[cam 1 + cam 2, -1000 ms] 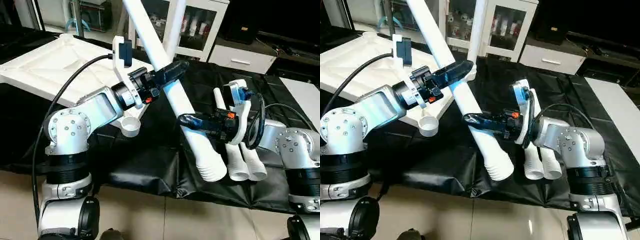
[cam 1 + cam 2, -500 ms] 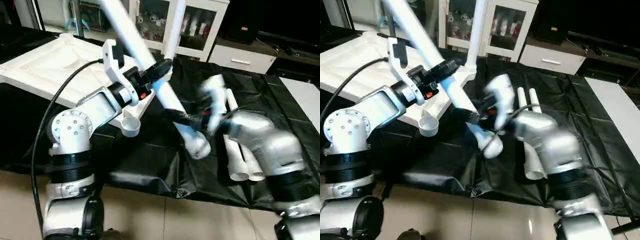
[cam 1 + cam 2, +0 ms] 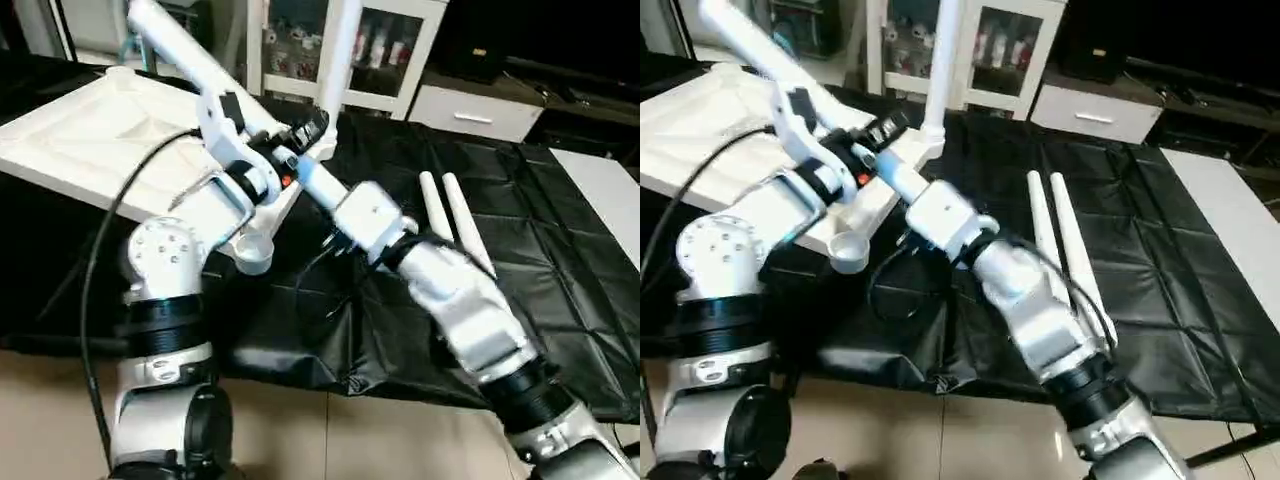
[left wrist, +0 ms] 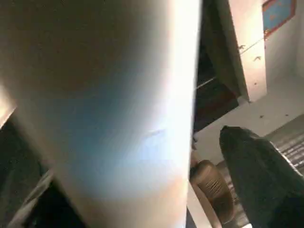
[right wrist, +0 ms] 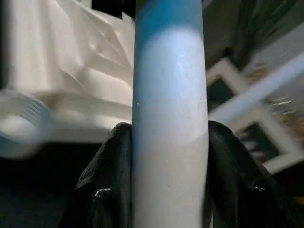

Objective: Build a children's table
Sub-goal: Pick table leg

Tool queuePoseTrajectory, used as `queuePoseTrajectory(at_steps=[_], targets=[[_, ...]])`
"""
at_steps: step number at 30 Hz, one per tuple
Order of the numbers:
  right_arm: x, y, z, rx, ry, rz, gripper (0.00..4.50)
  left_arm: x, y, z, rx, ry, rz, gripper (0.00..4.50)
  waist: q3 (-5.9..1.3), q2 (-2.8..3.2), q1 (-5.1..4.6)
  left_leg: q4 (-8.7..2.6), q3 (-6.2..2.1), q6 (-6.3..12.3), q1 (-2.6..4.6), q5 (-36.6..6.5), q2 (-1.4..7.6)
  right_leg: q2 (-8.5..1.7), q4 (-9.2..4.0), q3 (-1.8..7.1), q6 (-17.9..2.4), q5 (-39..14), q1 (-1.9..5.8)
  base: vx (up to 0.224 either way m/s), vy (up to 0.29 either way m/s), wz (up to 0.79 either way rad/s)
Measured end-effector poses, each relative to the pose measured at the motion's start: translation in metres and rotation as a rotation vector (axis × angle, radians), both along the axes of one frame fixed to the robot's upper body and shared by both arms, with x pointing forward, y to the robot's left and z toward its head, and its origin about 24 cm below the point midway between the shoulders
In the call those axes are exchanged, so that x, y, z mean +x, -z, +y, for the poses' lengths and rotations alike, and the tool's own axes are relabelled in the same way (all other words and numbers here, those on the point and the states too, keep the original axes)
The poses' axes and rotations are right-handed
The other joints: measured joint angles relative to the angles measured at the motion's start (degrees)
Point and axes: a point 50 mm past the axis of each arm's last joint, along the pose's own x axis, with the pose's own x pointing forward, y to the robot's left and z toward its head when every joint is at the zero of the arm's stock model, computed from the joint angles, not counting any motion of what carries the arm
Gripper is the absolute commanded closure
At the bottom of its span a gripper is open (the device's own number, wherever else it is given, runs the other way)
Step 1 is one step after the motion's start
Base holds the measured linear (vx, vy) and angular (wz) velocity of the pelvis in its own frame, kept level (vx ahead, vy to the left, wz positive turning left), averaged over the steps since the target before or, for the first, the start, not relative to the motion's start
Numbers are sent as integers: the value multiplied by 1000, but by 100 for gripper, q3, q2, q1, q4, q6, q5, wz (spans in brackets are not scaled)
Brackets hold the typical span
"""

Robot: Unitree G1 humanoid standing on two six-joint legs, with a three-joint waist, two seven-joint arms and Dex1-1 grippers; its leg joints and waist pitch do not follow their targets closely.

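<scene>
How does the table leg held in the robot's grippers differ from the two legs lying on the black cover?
The held leg slants up off the cover; the two loose legs lie flat. The held leg sits between the right gripper's fingers, beside the tabletop; the loose legs lie untouched, side by side. All are white tubes.

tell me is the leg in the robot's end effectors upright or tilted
Tilted. The held leg slants from the right end effector, whose fingers press both its sides, up over the tabletop.

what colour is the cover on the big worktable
Black, creased and slightly shiny; the cover shows best in the right eye view, under the two loose white legs.
</scene>
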Motion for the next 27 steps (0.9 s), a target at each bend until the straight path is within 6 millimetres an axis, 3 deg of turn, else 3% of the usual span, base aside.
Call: queuePoseTrajectory(at_steps=[3, 5, 7, 18, 27], targets=[[0, 0, -1, -48, 34, -61, 274, 0, 0, -1, -7, 0, 2, 38, 1, 1, -8, 0, -2, 0, 0, 0, 0, 4, -1, 1, 0, 0, 0, 0, 0, 0], [1, 0, -1, -66, 54, -88, 274, 0, 0, -1, -12, -3, 3, 75, 2, 3, -17, 0, -2, 1, 0, 0, 0, 4, -2, 2, 0, 0, 0, 0, 0, 0], [2, 1, -1, -79, 77, -107, 274, 1, 0, 0, -15, -13, 10, 75, 3, 5, -18, 0, -1, 1, 0, 0, 0, 4, -2, 2, 0, 0, 0, 0, 0, 0], [6, 1, -1, -109, 131, -172, 274, 4, -2, 3, -56, -62, 31, 194, 6, 9, -96, 0, 0, 1, 3, 0, -2, 4, 0, 4, -2, 2, 2, 0, 0, 0], [7, 1, -2, -107, 140, -184, 274, 4, -1, 4, -82, -74, 36, 258, 6, 9, -161, 0, 2, 1, 3, 0, -1, 7, 0, 5, -3, 2, 1, 0, 0, 0]])
